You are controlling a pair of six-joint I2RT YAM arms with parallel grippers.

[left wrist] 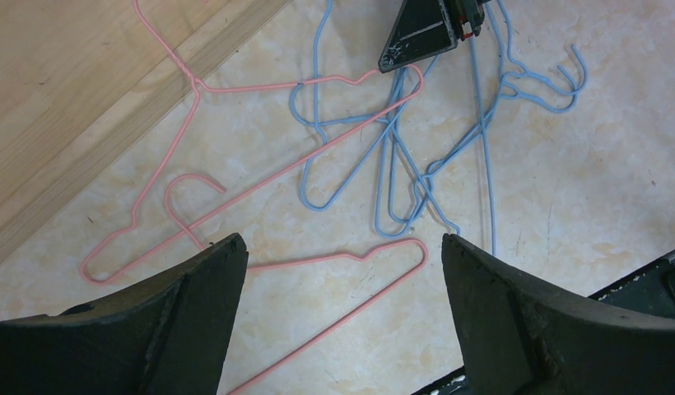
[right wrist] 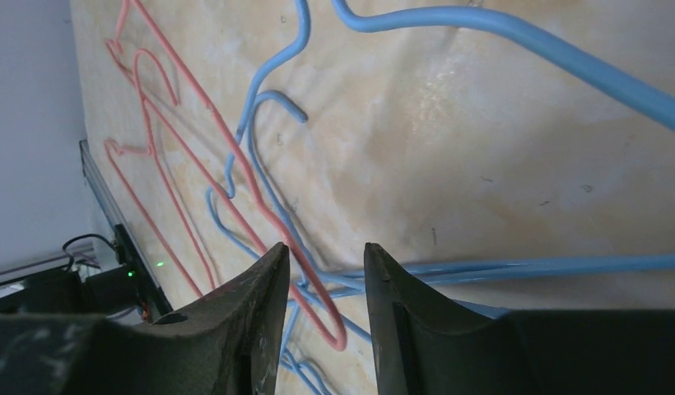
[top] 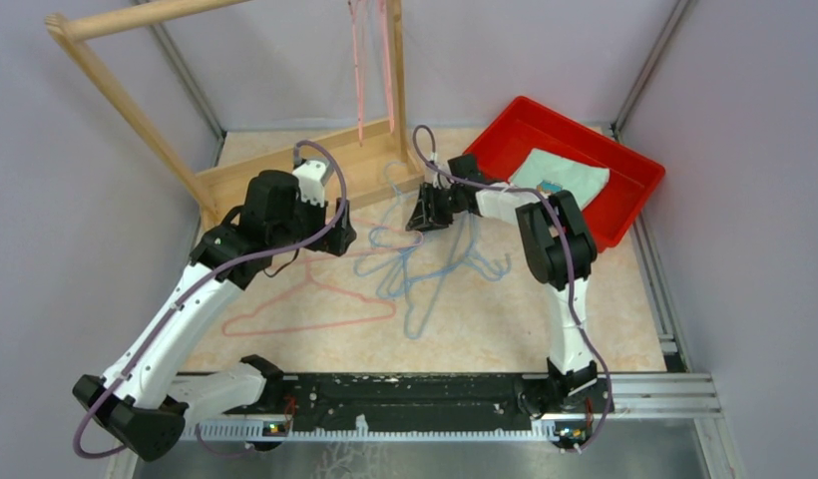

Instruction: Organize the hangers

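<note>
While some pink hangers [top: 360, 80] hang from the top of the rack [top: 285, 175], the others lie loose on the table [top: 585, 319] in front of the rack's base. The loose pink ones [top: 310, 309] are spread flat just off the base's near edge, and one of them has a corner lying over the blue hangers [top: 425, 264]. These blue hangers are tangled in a heap off the rack's near right corner.

The left gripper [left wrist: 342, 247] hovers above the table just in front of the rack's base. Its fingers [left wrist: 194, 321] are spread wide with nothing between them, and the loose pink wires lie below.

The right gripper [right wrist: 326, 247] sits low at the far end of the blue heap, beside the rack's right end. Its fingers [right wrist: 260, 304] are only narrowly apart. A pink loop and several blue wires cross the gap, which is wider than any of them. Neither finger can be seen pressing on a wire.

Further right of the rack, a red bin [top: 634, 205] holds a pale cloth [top: 563, 178].
</note>
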